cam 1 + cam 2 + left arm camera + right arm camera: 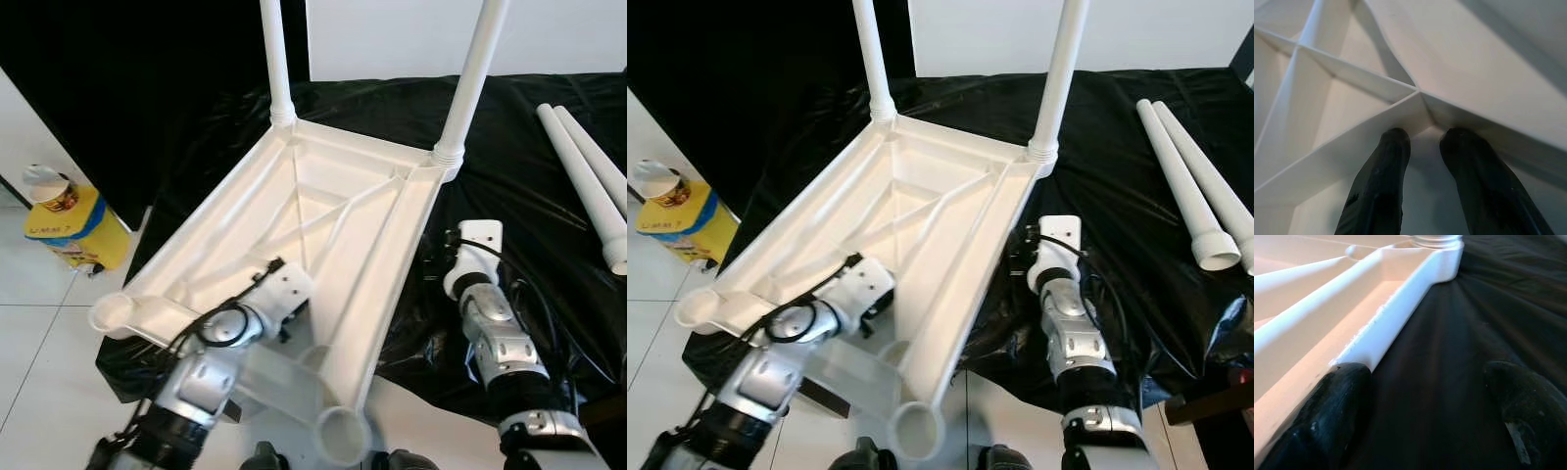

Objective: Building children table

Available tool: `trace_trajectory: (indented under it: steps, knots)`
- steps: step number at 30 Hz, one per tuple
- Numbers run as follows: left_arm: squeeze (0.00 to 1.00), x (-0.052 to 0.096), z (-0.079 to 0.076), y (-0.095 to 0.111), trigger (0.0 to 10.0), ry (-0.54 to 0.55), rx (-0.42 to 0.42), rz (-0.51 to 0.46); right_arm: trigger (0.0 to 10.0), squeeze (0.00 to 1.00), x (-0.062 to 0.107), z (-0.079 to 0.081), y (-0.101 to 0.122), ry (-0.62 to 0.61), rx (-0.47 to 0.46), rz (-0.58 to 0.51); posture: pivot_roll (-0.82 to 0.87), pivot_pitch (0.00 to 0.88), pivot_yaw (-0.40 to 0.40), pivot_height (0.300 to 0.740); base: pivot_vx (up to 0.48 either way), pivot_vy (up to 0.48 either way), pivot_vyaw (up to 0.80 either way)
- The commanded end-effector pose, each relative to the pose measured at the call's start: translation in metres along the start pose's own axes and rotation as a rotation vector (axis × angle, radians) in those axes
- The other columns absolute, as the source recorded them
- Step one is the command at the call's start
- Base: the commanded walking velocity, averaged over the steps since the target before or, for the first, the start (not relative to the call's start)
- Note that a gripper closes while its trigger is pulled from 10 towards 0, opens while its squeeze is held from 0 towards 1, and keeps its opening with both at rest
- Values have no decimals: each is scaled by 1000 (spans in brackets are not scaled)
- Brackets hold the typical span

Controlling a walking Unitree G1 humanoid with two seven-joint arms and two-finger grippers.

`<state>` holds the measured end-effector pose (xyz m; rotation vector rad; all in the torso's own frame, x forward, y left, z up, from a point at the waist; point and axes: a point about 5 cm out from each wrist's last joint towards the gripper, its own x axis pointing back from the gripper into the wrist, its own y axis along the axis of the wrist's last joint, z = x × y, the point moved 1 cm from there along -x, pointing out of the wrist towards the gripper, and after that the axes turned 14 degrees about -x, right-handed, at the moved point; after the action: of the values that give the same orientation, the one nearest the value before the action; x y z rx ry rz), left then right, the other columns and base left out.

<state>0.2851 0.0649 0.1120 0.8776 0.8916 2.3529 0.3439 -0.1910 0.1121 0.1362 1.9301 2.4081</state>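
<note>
At the bottom of the head view a white tiled floor [39,343] shows, and just above it the black cloth [529,176] that covers the work surface and runs up to a white wall [392,34] at the top. The white tabletop [333,225] lies upside down in the middle of the frame, ribs facing up, its near corners hanging over the cloth's edge. The left gripper [1422,139] reaches into the ribbed underside, fingers slightly apart with the tips against a rib junction; the head view hides those tips behind the wrist. The right gripper [1425,401] sits low on the cloth at the tabletop's right edge, fingers spread wide, one finger [1334,396] touching the rim. Two legs [475,69] stand in the far corners, cut off by the top edge. Two loose legs [588,176] lie at upper right. A yellow box [73,230] sits at left.
</note>
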Motion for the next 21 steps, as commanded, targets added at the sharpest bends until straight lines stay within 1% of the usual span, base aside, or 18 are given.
trace_trajectory:
  steps: [1,2,5,6,7,8,9,10,11,12,13,14,16,17,18,19,20,21]
  knots:
    - [0,-15,-26,35,10000,-145,-12,-152,10000,0,-4,20,-1,66,-10,-1,61,57,16,740,0,0,0]
    - [0,-18,-25,43,10000,-132,-9,-181,10000,0,-6,13,1,32,-2,-7,60,57,19,740,0,0,0]
    - [0,-19,-23,47,10000,-122,-8,-198,10000,0,-7,9,3,12,3,-11,60,57,19,740,0,0,0]
    - [0,-20,-19,52,10000,-94,-12,-218,10000,0,-7,4,4,-13,4,-19,57,56,23,740,0,0,0]
    - [0,-20,-12,55,10000,-63,2,-233,10000,0,-7,-2,6,-39,5,-29,56,57,27,740,0,0,0]
    - [0,-20,-12,55,10000,-63,2,-233,10000,0,-7,-2,6,-39,5,-29,56,57,27,740,0,0,0]
    - [0,-18,-5,58,10000,-26,-5,-252,10000,0,-7,-6,8,-59,4,-41,56,57,29,740,0,0,0]
    - [0,-18,-5,58,10000,-26,-5,-252,10000,0,-7,-6,8,-59,4,-41,56,57,29,740,0,0,0]
    - [0,-16,1,60,10000,-1,-11,-265,10000,0,-6,-9,9,-72,2,-49,56,58,30,740,0,0,0]
    - [0,-16,1,60,10000,-1,-11,-265,10000,0,-6,-9,9,-72,2,-49,56,58,30,740,0,0,0]
    - [0,-10,10,61,10000,28,-1,-299,10000,0,-4,-11,9,-79,11,-66,57,60,34,740,0,0,0]
    - [0,-10,10,61,10000,28,-1,-299,10000,0,-4,-11,9,-79,11,-66,57,60,34,740,0,0,0]
    - [0,4,30,64,10000,80,27,-375,10000,0,4,-15,9,-85,34,-98,58,61,35,740,0,0,0]
    - [0,4,30,64,10000,80,27,-375,10000,0,4,-15,9,-85,34,-98,58,61,35,740,0,0,0]
    - [0,9,35,65,10000,88,40,-398,10000,0,7,-16,9,-86,41,-108,58,62,35,740,0,0,0]
    - [0,15,39,65,10000,90,34,-418,10000,0,10,-17,9,-86,44,-114,58,63,35,740,0,0,0]
    - [0,21,40,64,10000,87,11,-435,10000,0,14,-19,9,-88,50,-129,54,66,35,740,0,0,0]
    - [0,21,40,64,10000,87,11,-435,10000,0,14,-19,9,-88,50,-129,54,66,35,740,0,0,0]
